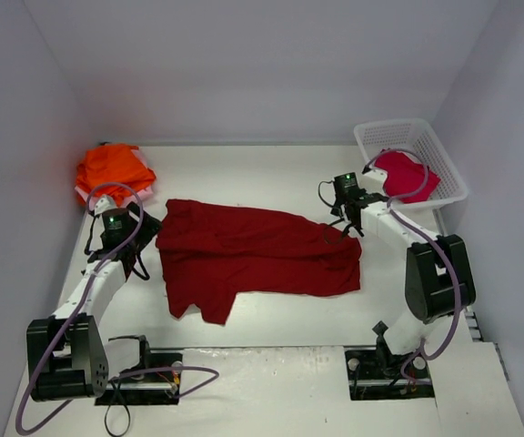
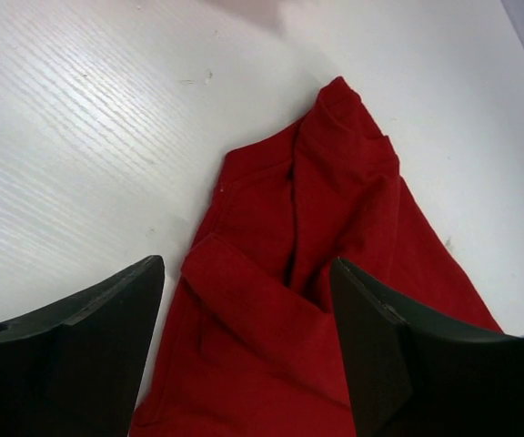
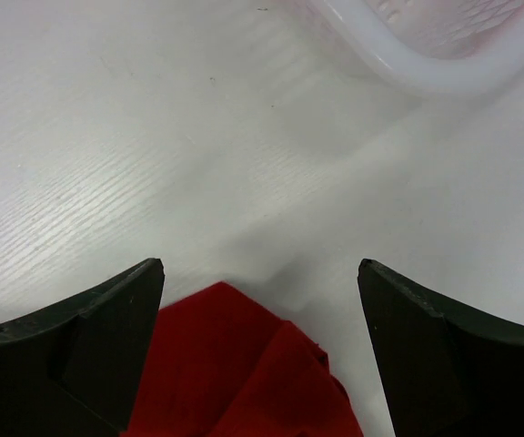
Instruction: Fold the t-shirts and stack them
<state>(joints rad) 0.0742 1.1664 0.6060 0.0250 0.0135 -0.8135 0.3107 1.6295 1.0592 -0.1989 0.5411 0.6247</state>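
A large dark red t-shirt (image 1: 253,255) lies spread and wrinkled across the middle of the table. My left gripper (image 1: 142,238) hovers at its left edge. In the left wrist view the jaws (image 2: 246,264) stand open above a folded flap of the red cloth (image 2: 335,209), gripping nothing. My right gripper (image 1: 338,218) is at the shirt's far right corner, open (image 3: 260,264), with the red corner (image 3: 235,364) lying between and below its fingers. Bright orange t-shirts (image 1: 112,168) are piled at the back left. A crimson t-shirt (image 1: 403,175) sits in the basket.
A white lattice basket (image 1: 444,159) stands at the back right; its rim (image 3: 426,68) shows just beyond the right gripper. White walls close in the table on three sides. Purple cables loop along both arms.
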